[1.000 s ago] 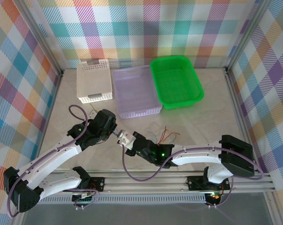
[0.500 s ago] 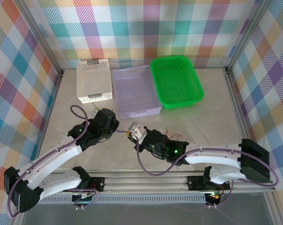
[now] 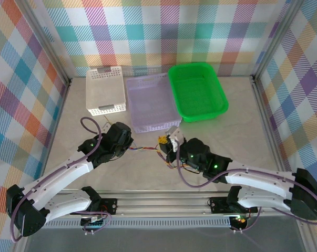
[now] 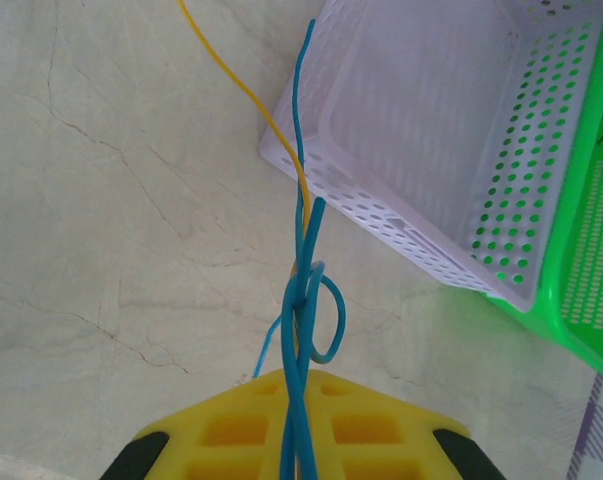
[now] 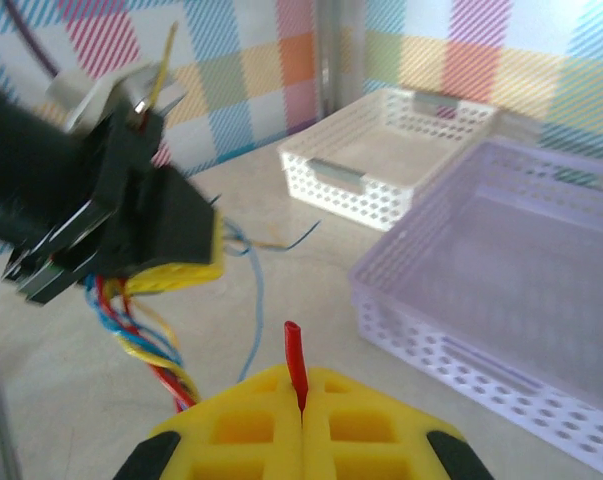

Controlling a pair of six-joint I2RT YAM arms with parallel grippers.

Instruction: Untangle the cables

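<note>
Red, yellow, blue cables [image 3: 146, 149] stretch between left gripper [image 3: 129, 146], pinching them at nine o'clock, and right gripper [image 3: 163, 145], pinching at three, seemingly to loosen twists.

Pastel checked cloth walls [image 3: 147, 31] close in a pale, marble-veined worktop [image 3: 242, 131] on three sides, with aluminium posts [image 3: 48, 39] at the corners, under soft, even light.

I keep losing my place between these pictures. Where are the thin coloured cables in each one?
Top view: the cables stretch across the middle, below the lilac basket.
Left wrist: blue and yellow strands run up the centre.
Right wrist: a red, yellow and blue twist, lower left.
Shared landmark: the lilac basket, on the right in both wrist views.
</note>
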